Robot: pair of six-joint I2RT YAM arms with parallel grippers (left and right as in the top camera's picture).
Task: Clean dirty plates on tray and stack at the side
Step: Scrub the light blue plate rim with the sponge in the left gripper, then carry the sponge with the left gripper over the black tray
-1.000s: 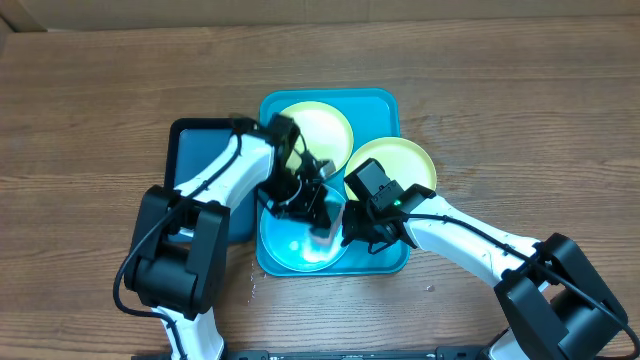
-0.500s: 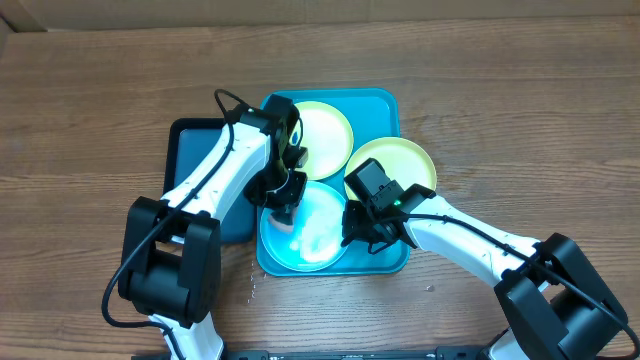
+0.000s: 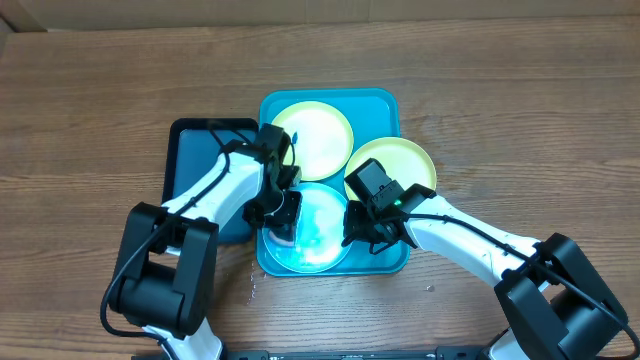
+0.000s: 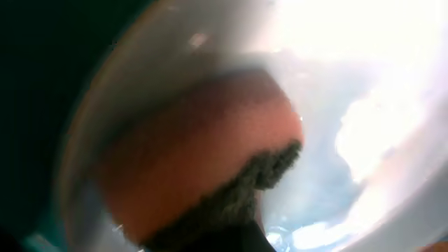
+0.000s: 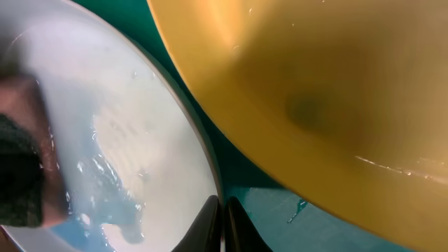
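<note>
The turquoise tray (image 3: 381, 113) holds three plates. One plate (image 3: 316, 138) lies at its far side. A second (image 3: 398, 162) rests tilted on the right rim. The third (image 3: 322, 238) lies at the front, wet with blue smears. My left gripper (image 3: 282, 216) is shut on an orange sponge with a dark scrub side (image 4: 189, 161), pressed on the left part of this front plate (image 4: 364, 105). My right gripper (image 3: 355, 232) is shut on the front plate's right rim (image 5: 140, 140), fingertips (image 5: 222, 224) pinching the edge. The tilted plate's yellow upper face shows just beside them.
A smaller dark navy tray (image 3: 195, 160) lies against the left side of the turquoise tray, under my left arm. Bare tray floor with water drops (image 5: 280, 217) shows beside my right fingers. Wooden table surrounds both trays.
My left gripper has swept the sponge leftward across the front plate, from its right-middle to its left side. The right gripper has stayed clamped on the rim.
</note>
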